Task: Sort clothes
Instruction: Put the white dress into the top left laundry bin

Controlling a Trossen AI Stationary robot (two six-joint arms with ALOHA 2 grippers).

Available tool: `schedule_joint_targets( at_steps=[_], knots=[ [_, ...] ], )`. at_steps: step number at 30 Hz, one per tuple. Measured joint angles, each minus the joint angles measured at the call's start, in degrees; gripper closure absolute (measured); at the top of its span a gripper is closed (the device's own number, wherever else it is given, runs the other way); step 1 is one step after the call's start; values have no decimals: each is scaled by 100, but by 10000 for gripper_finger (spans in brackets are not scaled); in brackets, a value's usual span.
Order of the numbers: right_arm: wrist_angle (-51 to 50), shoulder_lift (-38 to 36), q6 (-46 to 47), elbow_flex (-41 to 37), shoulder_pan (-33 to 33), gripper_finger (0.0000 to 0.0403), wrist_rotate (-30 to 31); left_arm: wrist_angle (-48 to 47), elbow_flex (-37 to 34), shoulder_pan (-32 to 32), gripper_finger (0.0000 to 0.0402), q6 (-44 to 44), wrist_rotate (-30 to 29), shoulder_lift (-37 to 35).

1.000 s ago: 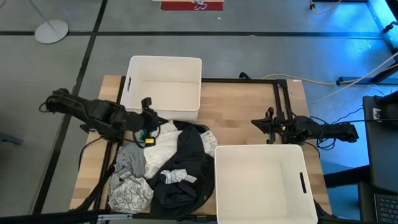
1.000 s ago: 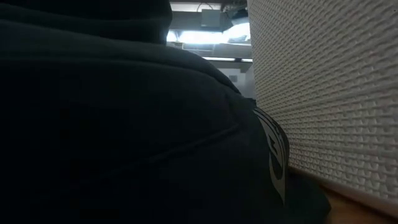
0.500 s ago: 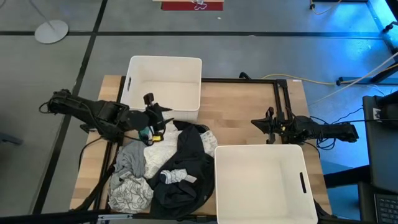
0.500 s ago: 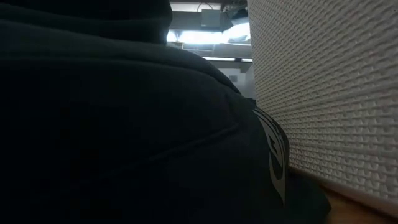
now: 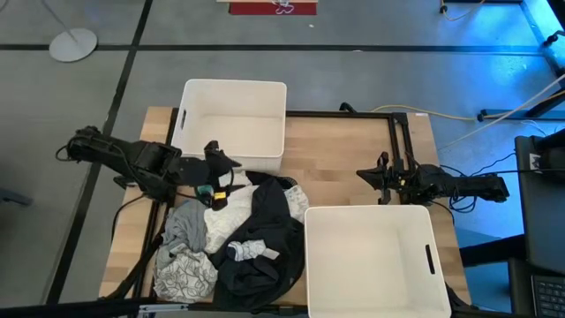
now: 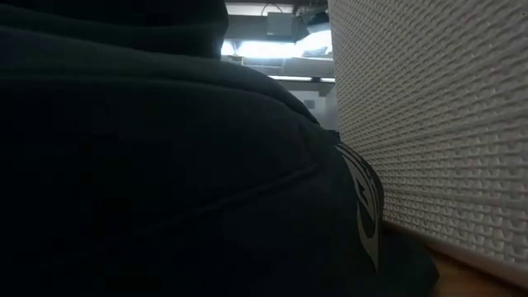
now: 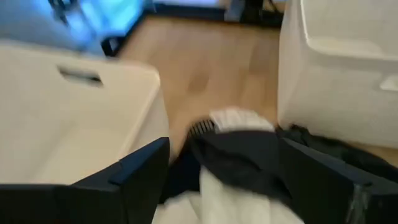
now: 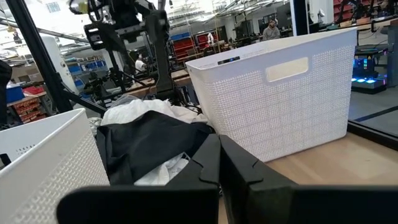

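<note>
The low view is almost wholly blocked by a black garment (image 6: 165, 165) pressed against the lens, with the textured wall of a white bin (image 6: 429, 124) beside it. The left wrist view is blurred, and shows black and white cloth between the two bins.

The clothes (image 5: 229, 234) lie heaped on the desk (image 5: 340, 159), just left of the near bin (image 5: 369, 259) and in front of the far bin (image 5: 234, 119). In the heap, a printed white piece (image 5: 184, 274) sits at the near left, a grey one (image 5: 184, 225) behind it, and the black garment spreads across the side nearest the near bin.

The left arm reaches in high from the desk's left edge, stretched level toward the heap. The left claw (image 5: 218, 177) hangs over the heap's far edge, just in front of the far bin, its fingers (image 7: 140, 171) spread apart with nothing between them; white and black cloth lies below them.

The right arm lies level beyond the heap, behind the near bin. The right claw (image 5: 381, 179) points toward the heap, fingers pressed together and empty.
</note>
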Motion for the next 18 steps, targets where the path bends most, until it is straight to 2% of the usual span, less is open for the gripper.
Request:
schedule_joint_targets(
  at_steps=[6,12,18],
  knots=[
    [1,1,33,0,0,400,0,-753,-201,-294,116,-1315,430,15],
    [-4,0,41,0,0,400,-49,-717,-638,-537,116,-2228,633,13],
    [-1,1,28,0,0,400,-52,-397,-1128,-679,115,-2652,690,37]
  ],
)
